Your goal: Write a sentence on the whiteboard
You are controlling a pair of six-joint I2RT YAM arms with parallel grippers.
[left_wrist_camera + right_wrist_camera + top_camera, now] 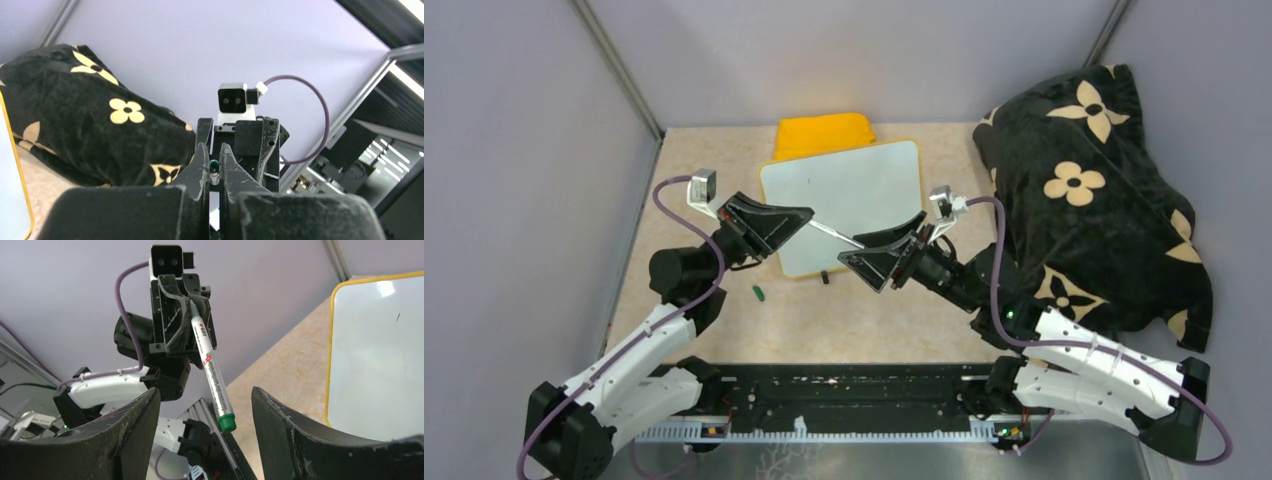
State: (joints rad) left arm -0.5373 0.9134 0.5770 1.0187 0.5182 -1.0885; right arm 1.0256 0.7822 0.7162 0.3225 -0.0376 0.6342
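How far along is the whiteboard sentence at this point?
Done: the marker is picked up, clamped in the left pincer. In hand: the right pincer stands open around its green end. Left: the whole sentence; the whiteboard shows no words.

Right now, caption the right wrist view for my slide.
The left end effector grips the marker, green end inside the open right end effector; whiteboard at right.

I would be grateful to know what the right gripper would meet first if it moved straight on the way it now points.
Most likely the marker held by the left gripper; its green end sits between the right gripper's open fingers.
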